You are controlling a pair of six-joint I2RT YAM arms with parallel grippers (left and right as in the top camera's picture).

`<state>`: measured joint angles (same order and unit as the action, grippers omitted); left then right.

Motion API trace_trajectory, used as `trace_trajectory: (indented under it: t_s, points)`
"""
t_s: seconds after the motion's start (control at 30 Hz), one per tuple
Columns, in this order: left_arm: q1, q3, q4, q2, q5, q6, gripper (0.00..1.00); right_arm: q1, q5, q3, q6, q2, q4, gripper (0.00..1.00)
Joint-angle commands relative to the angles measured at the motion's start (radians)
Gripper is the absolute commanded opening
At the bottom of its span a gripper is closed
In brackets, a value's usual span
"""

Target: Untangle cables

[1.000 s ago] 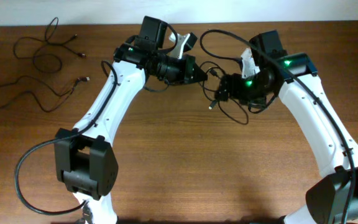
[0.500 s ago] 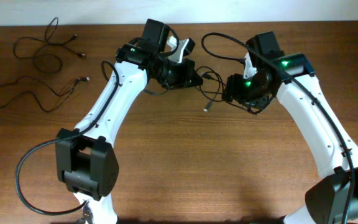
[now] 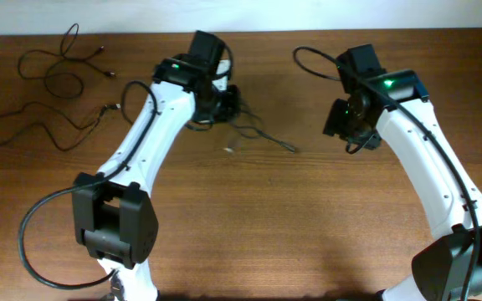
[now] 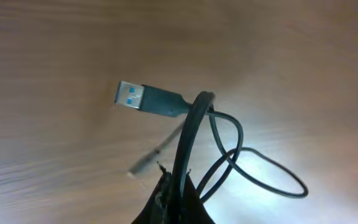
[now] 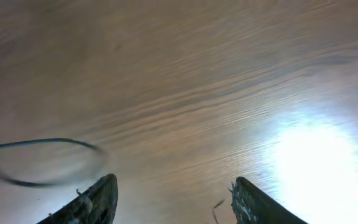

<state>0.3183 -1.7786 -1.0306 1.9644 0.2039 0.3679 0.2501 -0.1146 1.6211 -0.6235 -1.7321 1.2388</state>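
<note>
The left hand point(image 3: 221, 102) is pinched shut on the tangled cables point(image 4: 188, 134), gripping a doubled-over black strand. Just past its fingertips a USB plug point(image 4: 132, 98) with a blue insert sticks out sideways, and a slack loop hangs off to the other side. From the left hand, one strand trails across the tabletop point(image 3: 249, 226) toward the right arm's side and slightly back toward the bases. That slant looks like the long axis to work along. A small silver tip point(image 3: 229, 150) lies close to the left hand on the base side.

The right hand point(image 5: 174, 200) stands well beyond the far end of that strand. Its fingers are parted to a middling gap with nothing between them, and only a blurred loop shows at the edge of its view. I'd judge it has to travel back toward the left hand, in line with the strand, to catch the free end. Far out on the opposite side of the left hand, the loose cords point(image 3: 53, 100) lie spread apart.
</note>
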Motion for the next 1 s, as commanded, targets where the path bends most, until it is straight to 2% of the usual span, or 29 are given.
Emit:
trace_trajectory:
  t_s: [0.0,0.07,0.1,0.2,0.27,0.4,0.47,0.7,0.97]
  points:
    - [0.002,-0.010,-0.003,-0.013,-0.142,0.047,0.00,0.004,-0.068,0.005,-0.043,0.024,0.004,0.60]
    - [0.002,-0.010,0.006,-0.013,-0.080,0.042,0.00,0.004,-0.025,0.005,-0.043,0.024,0.003,0.61]
    - [0.002,-0.010,0.017,-0.013,-0.031,0.021,0.00,0.004,0.001,0.005,-0.041,0.024,0.000,0.65]
    - [0.002,-0.010,0.082,-0.013,0.257,-0.145,0.00,0.004,0.139,0.005,0.065,0.024,-0.041,0.70]
    - [0.003,-0.010,0.099,-0.013,0.398,-0.235,0.00,0.004,0.186,0.005,0.074,0.024,-0.057,0.71]
    - [0.003,-0.010,0.087,-0.013,0.432,-0.273,0.00,0.005,0.328,0.005,0.135,0.024,-0.106,0.71]
    - [0.003,-0.010,0.088,-0.013,0.508,-0.273,0.00,0.005,0.397,0.005,0.184,0.024,-0.136,0.71]
    - [0.003,-0.010,0.092,-0.013,0.605,-0.272,0.00,0.007,0.399,0.005,0.249,0.018,-0.105,0.71]
    - [0.002,-0.010,0.091,-0.013,0.620,-0.272,0.00,0.007,0.343,0.005,0.250,-0.037,-0.094,0.69]
